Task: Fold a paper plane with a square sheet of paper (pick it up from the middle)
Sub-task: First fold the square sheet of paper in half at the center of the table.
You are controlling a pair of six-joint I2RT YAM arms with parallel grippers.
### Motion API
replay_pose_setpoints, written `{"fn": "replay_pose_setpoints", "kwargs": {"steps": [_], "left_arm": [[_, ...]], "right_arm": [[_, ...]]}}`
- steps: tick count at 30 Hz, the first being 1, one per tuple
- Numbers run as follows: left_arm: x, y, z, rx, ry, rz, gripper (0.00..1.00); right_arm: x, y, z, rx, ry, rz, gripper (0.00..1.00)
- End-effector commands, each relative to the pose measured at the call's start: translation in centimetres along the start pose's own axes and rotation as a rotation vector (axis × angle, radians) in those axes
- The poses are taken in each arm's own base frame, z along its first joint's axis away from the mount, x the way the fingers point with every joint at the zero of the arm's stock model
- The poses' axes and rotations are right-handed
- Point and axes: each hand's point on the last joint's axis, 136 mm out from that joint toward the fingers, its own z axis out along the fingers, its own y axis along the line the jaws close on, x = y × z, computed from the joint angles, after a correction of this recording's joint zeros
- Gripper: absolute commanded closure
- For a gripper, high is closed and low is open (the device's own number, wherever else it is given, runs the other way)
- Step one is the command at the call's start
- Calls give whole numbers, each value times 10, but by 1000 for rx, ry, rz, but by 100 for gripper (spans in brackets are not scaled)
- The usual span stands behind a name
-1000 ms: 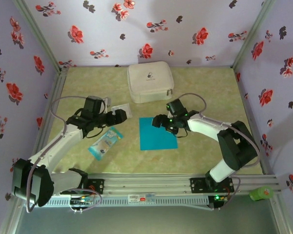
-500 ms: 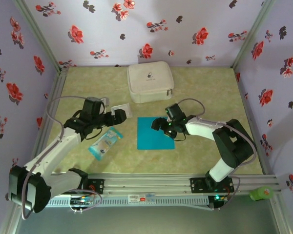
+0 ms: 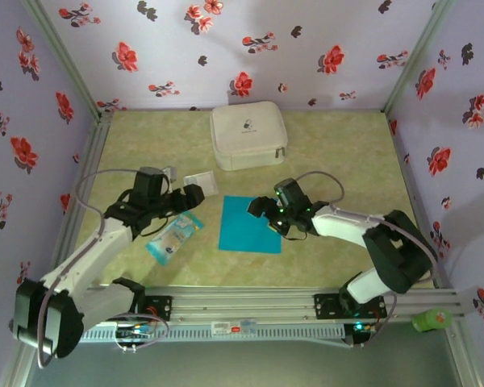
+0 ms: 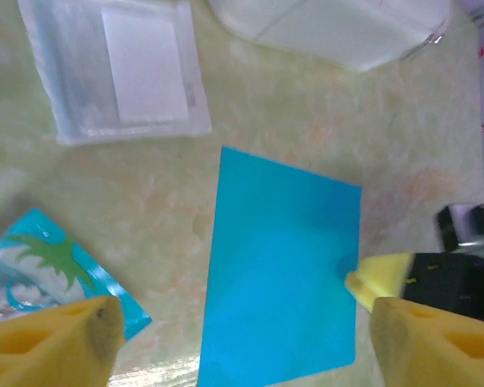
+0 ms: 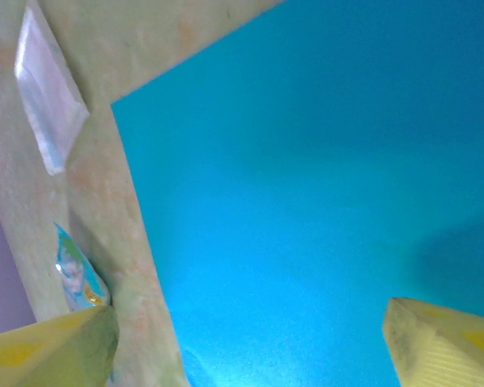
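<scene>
Jaws wide, the right hand [image 3: 269,216] is at the right edge of the blue square sheet of paper [image 3: 242,226], flat on the bench [image 3: 347,153]; the left hand [image 3: 194,196] is open too.

Nothing's really coming through as readable text here. The white zip case [image 3: 248,135] sitting near the far edge of the table [image 3: 339,161] is showing a small dark logo on its lid, but it's too tiny to make out. The pale blue-and-white packet [image 4: 32,258] toward the left edge is showing a green palm-like print with no letters I can catch. A little white sticker [image 3: 226,327] on the rail [image 3: 290,310] along the near edge is possibly carrying print, but it's blurring out.
</scene>
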Motion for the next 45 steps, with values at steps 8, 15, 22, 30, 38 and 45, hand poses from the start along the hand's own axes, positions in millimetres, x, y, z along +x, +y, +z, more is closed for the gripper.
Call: {"fn": "replay_pose_setpoints", "kwargs": {"steps": [8, 15, 22, 30, 38, 45], "left_arm": [[40, -35, 63, -312, 268, 152, 31], [81, -52, 111, -497, 442, 284, 31], [93, -49, 132, -588, 497, 320, 30], [99, -65, 144, -565, 502, 316, 26], [107, -64, 154, -587, 498, 281, 25], [109, -56, 163, -622, 488, 278, 23]], "right_arm": [[-45, -85, -76, 255, -267, 182, 11], [-49, -88, -95, 247, -314, 187, 11], [-44, -94, -99, 282, -295, 158, 10], [-41, -96, -94, 267, -285, 146, 8], [-42, -99, -100, 270, -311, 144, 5], [-42, -101, -101, 268, -317, 145, 3]]}}
